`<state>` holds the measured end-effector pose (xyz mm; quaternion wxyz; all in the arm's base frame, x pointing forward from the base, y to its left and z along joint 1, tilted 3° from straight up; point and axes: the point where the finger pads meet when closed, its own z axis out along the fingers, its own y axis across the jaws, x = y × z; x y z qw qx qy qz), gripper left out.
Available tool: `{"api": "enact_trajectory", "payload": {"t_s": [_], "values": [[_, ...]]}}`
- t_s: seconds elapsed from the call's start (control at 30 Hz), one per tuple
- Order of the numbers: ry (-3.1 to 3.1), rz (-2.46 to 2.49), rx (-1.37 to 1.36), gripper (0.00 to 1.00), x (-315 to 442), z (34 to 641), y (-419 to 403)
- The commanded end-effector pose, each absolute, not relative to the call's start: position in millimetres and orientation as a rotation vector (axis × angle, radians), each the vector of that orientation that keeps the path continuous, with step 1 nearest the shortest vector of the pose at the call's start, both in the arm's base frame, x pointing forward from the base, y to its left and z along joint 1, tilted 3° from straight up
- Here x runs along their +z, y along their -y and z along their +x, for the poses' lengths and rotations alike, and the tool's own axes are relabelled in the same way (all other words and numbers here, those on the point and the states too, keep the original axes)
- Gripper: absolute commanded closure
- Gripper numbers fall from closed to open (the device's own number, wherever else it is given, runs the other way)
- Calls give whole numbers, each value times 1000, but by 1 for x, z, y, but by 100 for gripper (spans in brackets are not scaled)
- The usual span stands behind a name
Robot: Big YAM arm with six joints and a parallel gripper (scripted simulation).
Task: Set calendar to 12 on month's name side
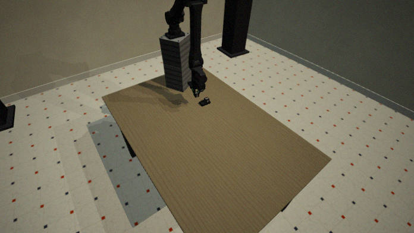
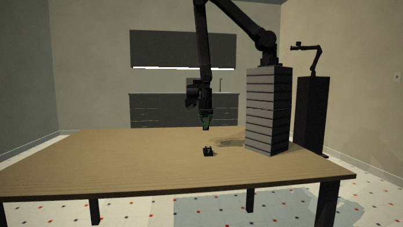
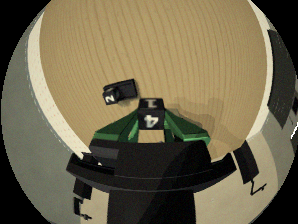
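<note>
You have one black cube gripped above the table, the tray and other cube below.

Your gripper (image 1: 196,93) (image 2: 205,127) (image 3: 151,122) points down, its green fingers closed on a cube (image 2: 205,128) (image 3: 151,119) that shows you a white 4 on one face and a 1 on the adjoining face in the wrist view. The cube is clear of the wooden table (image 1: 226,148) (image 2: 130,162) (image 3: 175,50). Near it but lower, your small black tray (image 1: 204,104) (image 2: 208,155) (image 3: 129,89) rests on the table, with the second cube (image 1: 206,100) (image 2: 208,150) (image 3: 110,95) at one end; you can read a 7 on it from the exterior view and a 2 from the wrist. Farther out, your arm (image 1: 195,32) (image 2: 202,43) reaches from its base atop a gray ribbed pedestal (image 1: 172,63) (image 2: 259,110) at the table's edge.
</note>
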<state>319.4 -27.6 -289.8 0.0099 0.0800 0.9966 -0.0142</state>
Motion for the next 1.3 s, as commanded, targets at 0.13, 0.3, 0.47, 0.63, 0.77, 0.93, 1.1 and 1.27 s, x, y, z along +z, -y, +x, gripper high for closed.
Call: {"api": "enact_trajectory", "payload": {"t_s": [0.13,0.3,0.47,0.63,0.77,0.93,1.1,1.27], "values": [[-2999,724,-44,75,-278,330,12],[-2966,857,-42,75,-278,328,8],[-2856,1167,-33,75,-277,327,-1],[-2752,1388,-24,75,-277,327,-8],[-2663,1555,-20,75,-276,325,-13],[-2554,1729,-15,75,-276,323,-19],[-2415,1915,-6,75,-276,323,-25],[-2280,2076,-2,75,-275,321,-31]]}}
